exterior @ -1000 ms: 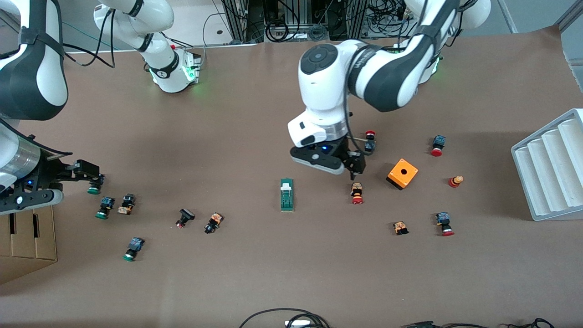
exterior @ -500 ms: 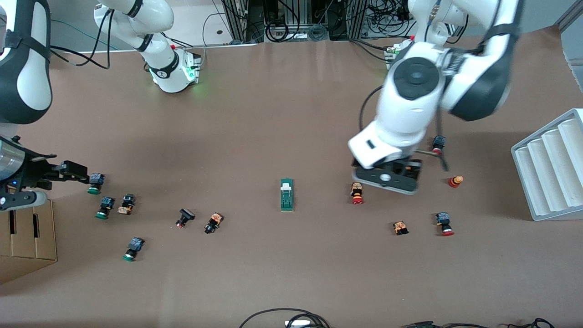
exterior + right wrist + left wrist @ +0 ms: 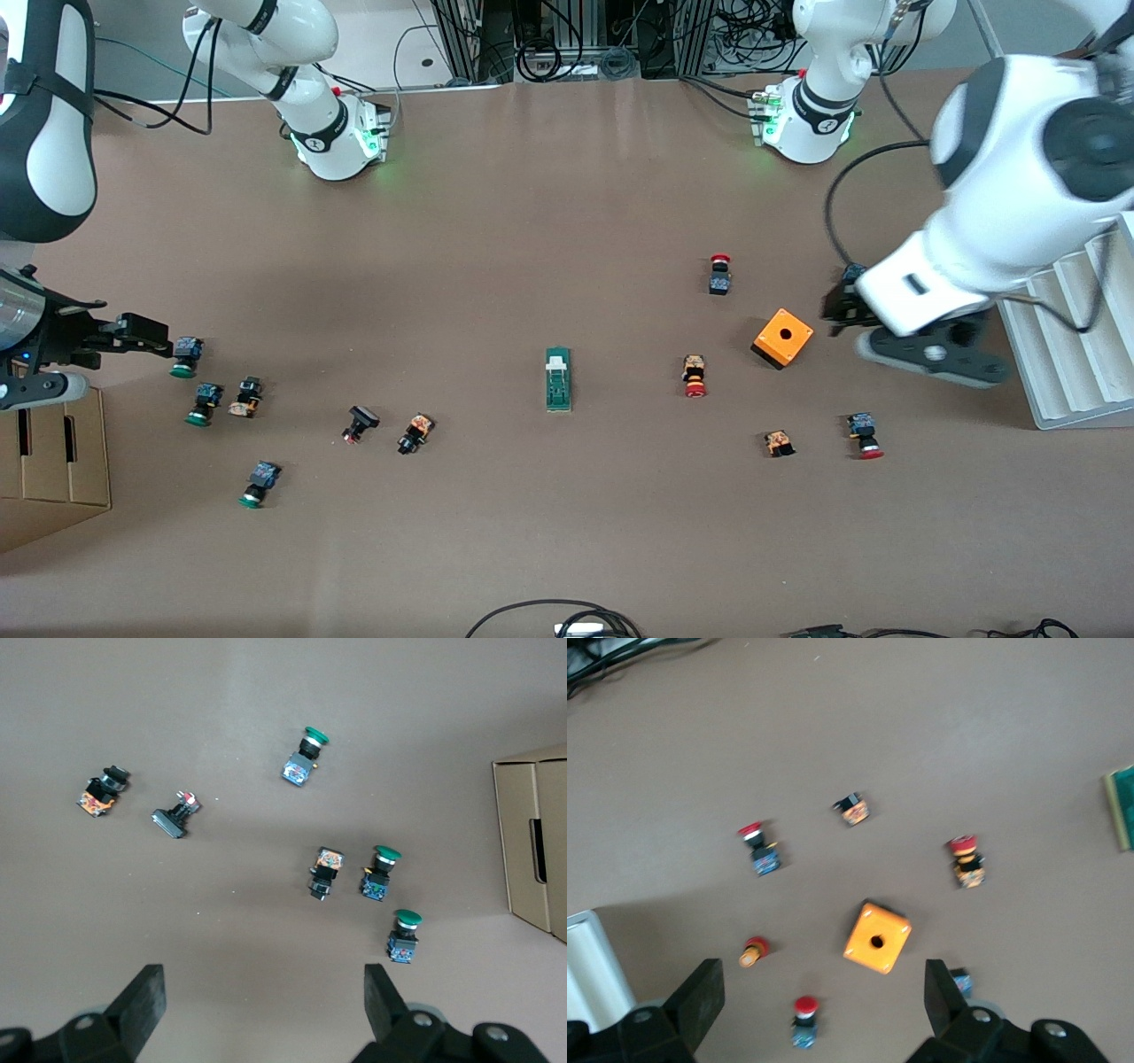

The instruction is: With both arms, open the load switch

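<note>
Brown surface (image 3: 532, 248) carries the load switch (image 3: 558, 379) at centre, untouched, among scattered buttons. Left gripper (image 3: 824, 1010) hangs beside the orange box (image 3: 783, 338), jaws apart, empty. Right gripper (image 3: 266, 1010) hangs over green-capped buttons (image 3: 383, 870), jaws apart.

Even overhead light, soft shadows, slight wrist-view blur.

Table (image 3: 532, 221) — plain brown. Switch (image 3: 558, 379) green, white end piece. Box (image 3: 783, 338) orange, dark hole on top. Buttons toward right arm's end (image 3: 198, 403) — green caps, blue-black bodies. Buttons toward left arm's end (image 3: 695, 377) — red caps, some orange-patterned bodies. Arms white, black bands; grippers black. Rack (image 3: 1076, 328) pale grey. Carton (image 3: 53, 470) tan.
</note>
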Controlling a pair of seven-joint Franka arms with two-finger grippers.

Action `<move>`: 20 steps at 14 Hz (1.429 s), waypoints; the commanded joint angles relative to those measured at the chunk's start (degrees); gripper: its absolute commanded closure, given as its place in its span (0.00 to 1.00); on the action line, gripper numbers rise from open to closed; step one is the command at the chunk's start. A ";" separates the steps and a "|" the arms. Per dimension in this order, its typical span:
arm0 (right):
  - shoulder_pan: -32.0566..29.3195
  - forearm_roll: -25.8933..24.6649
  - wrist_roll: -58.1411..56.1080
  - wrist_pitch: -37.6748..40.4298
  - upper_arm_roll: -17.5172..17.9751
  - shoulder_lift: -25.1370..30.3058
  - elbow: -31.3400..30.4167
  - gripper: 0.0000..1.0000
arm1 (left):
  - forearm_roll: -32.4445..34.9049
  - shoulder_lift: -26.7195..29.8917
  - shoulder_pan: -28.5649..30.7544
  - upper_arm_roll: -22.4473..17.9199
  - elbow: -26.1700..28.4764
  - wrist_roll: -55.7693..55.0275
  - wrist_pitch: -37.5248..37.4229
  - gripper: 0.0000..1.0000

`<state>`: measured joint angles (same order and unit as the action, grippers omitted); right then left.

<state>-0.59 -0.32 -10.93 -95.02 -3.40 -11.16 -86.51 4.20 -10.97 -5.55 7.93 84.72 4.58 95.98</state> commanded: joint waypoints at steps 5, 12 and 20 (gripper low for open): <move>-3.63 0.85 0.38 4.75 4.19 1.32 0.91 0.00 | -3.19 12.82 0.10 -8.20 15.74 0.50 3.59 0.00; -3.72 0.85 6.42 4.84 3.48 1.23 0.91 0.00 | -2.44 10.36 -0.25 -8.02 13.02 -0.19 2.02 0.00; -3.72 1.11 6.36 6.07 3.66 1.14 0.91 0.00 | -2.53 10.27 -0.17 -8.11 12.93 0.16 1.31 0.00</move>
<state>-3.91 -0.32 -4.84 -90.33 -0.07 -10.07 -86.47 2.19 -0.35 -5.61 -0.19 98.73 5.00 98.16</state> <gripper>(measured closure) 0.000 0.000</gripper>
